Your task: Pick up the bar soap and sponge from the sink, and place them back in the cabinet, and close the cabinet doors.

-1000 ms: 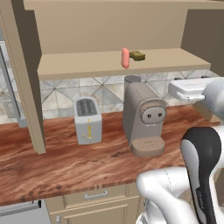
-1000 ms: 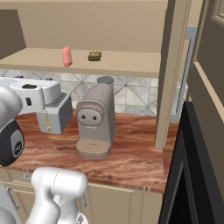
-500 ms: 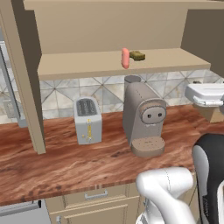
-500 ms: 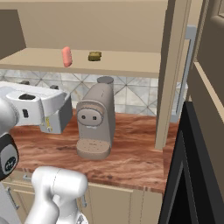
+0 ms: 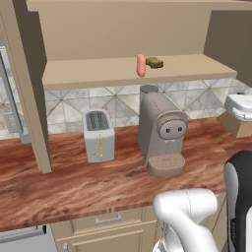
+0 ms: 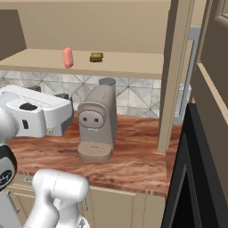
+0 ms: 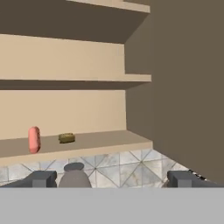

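Soap (image 5: 141,65) upright w/ sponge (image 5: 154,62) beside, cabinet (image 5: 98,74) bottom shelf, claw (image 7: 112,178) spread

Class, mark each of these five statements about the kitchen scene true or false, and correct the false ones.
1. The bar soap stands on the bottom shelf of the cabinet. True.
2. The sponge lies on the counter beside the toaster. False: it lies on the cabinet shelf, next to the bar soap.
3. The gripper is open and holds nothing. True.
4. The coffee machine stands to the left of the toaster in the left base view. False: it stands to the toaster's right.
5. The cabinet doors are closed. False: they stand open, and the shelves can be seen.
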{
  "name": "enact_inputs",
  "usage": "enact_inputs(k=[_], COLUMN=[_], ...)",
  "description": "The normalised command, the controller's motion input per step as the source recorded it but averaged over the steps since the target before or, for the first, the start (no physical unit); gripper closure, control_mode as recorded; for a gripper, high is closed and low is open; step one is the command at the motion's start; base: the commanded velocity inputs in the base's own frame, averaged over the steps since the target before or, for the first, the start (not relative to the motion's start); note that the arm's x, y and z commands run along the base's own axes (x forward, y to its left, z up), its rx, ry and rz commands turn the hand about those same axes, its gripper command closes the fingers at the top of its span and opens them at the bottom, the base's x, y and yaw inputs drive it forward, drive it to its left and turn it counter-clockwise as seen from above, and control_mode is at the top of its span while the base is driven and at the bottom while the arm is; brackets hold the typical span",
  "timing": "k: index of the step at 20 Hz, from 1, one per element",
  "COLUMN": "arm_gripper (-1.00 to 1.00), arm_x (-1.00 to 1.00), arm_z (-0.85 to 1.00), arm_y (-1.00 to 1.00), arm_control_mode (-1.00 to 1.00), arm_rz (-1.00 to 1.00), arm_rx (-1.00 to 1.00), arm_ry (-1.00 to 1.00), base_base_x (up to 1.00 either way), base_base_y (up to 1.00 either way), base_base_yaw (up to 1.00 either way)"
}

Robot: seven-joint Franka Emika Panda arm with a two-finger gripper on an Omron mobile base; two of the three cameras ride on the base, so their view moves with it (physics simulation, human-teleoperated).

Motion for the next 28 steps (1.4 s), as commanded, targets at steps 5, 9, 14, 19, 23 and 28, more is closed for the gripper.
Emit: enact_inputs(k=[5,9,14,19,23,28], arm_gripper=[-1.00,-1.00,-1.00,-1.00,-1.00,-1.00], arm_x=[-0.27,-0.28,-0.27,-0.15,-0.13,-0.20], arm_z=[0.00,0.00,0.00,0.00,0.00,0.00], arm_y=[-0.37,-0.36,-0.39,-0.39,-0.39,-0.43], arm_control_mode=[-1.00,-1.00,-1.00,-1.00,-1.00,-1.00], arm_rz=[-0.11,-0.10,-0.06,-0.02,0.00,0.00], arm_rx=[0.00,0.00,0.00,0.00,0.00,0.00], arm_ry=[-0.03,-0.03,-0.03,-0.04,-0.04,-0.03], base_base_x=[0.00,0.00,0.00,0.00,0.00,0.00], base_base_y=[0.00,0.00,0.00,0.00,0.00,0.00], base_base_yaw=[0.00,0.00,0.00,0.00,0.00,0.00])
